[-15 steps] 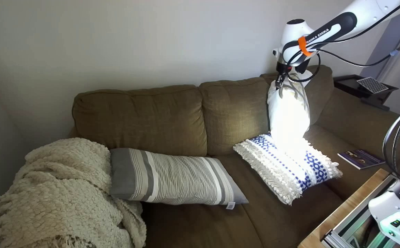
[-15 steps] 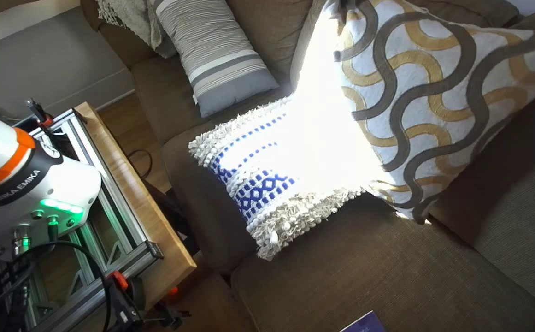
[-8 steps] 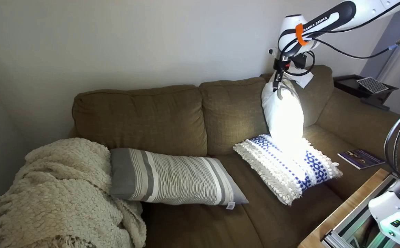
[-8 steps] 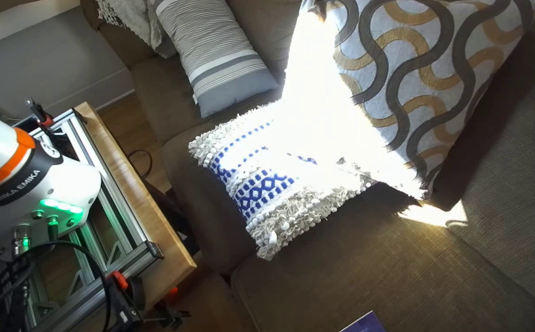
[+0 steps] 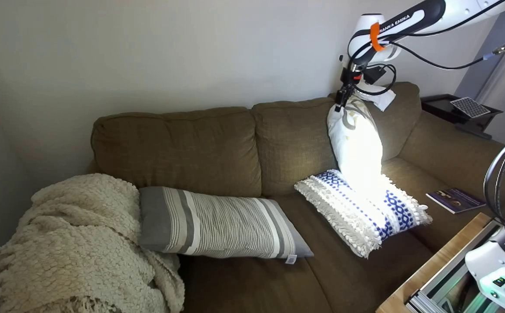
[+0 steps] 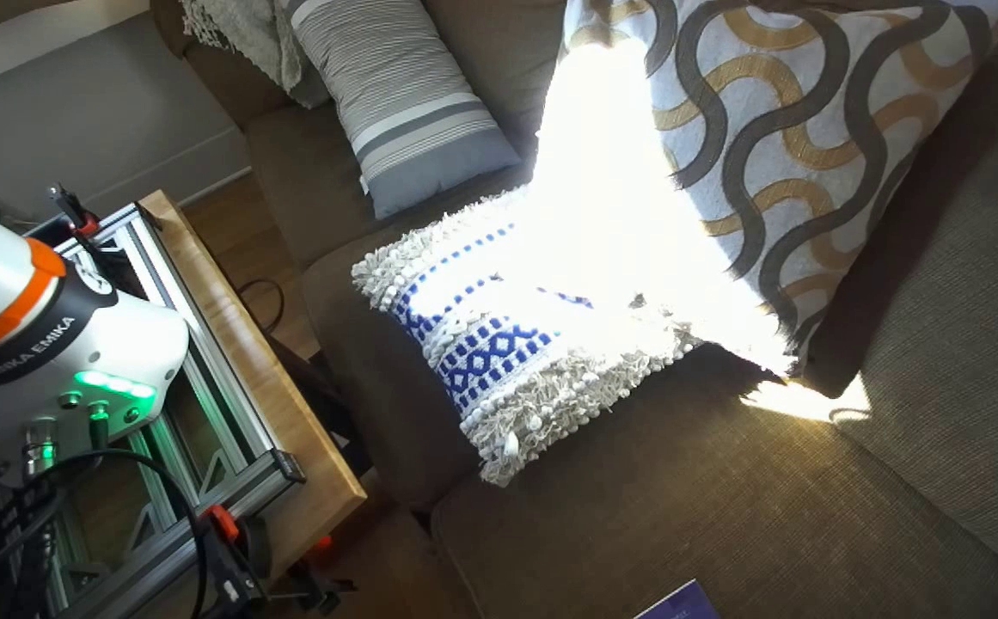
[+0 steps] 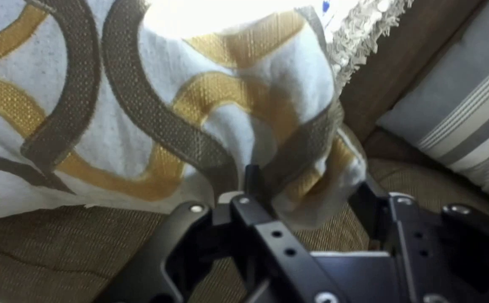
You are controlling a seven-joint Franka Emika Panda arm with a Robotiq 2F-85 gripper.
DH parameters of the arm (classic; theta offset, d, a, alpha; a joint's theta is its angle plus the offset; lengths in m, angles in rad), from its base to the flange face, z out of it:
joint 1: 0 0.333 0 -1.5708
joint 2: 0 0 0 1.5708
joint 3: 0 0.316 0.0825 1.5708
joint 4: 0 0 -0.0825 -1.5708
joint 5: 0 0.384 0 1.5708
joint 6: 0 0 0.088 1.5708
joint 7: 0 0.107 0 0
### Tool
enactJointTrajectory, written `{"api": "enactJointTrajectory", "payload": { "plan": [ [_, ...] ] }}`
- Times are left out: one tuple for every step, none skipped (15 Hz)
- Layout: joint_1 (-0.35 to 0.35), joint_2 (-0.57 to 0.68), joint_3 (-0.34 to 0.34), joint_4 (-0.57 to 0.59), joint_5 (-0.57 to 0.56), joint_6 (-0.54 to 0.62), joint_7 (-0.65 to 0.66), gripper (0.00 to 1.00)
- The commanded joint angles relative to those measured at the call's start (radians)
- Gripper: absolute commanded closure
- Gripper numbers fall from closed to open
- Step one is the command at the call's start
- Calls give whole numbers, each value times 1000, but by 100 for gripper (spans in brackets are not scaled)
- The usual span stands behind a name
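In the wrist view, the hand [image 7: 306, 185] is standing with its fingers apart; a crumpled corner of the cushion [image 7: 164, 113] is lying loosely between them, seemingly unpinched. Its soft off-white cloth is carrying raised gold and grey-brown bands in looping curves.

In an exterior view, the cushion is standing on edge before the back of the sofa [image 5: 182, 152], closer to the striped pillow [image 5: 226, 224] than a second ago. The hand is pointing down at its top corner. Since half a second ago the cushion is hardly moving, so it is probably bearing its own weight. The striped pillow is showing fine ribs; a nubbly blanket [image 5: 78, 243] is slumping beside it.

In an exterior view, a patch of light [image 6: 808, 401] is now spreading beside the cushion's lower corner, nearly all blocked a second ago. Glare is hiding where the cushion is meeting the shaggy, blue-patterned fringed pillow [image 6: 499, 344].
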Motion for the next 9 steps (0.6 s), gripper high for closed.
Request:
{"api": "enactJointTrajectory", "payload": {
  "plan": [
    [-1,53,-10,110,65,-3,134,12],
    [-2,68,-20,135,65,14,174,5],
    [-6,90,-35,163,54,41,208,0],
    [-10,108,-49,181,45,71,242,0],
    [-9,130,-69,198,27,113,280,0],
    [-9,157,-89,213,14,158,318,0],
    [-8,188,-110,230,4,198,358,0],
    [-5,220,-131,248,-2,235,404,0],
    [2,253,-157,260,-11,270,455,0]
  ]
}}
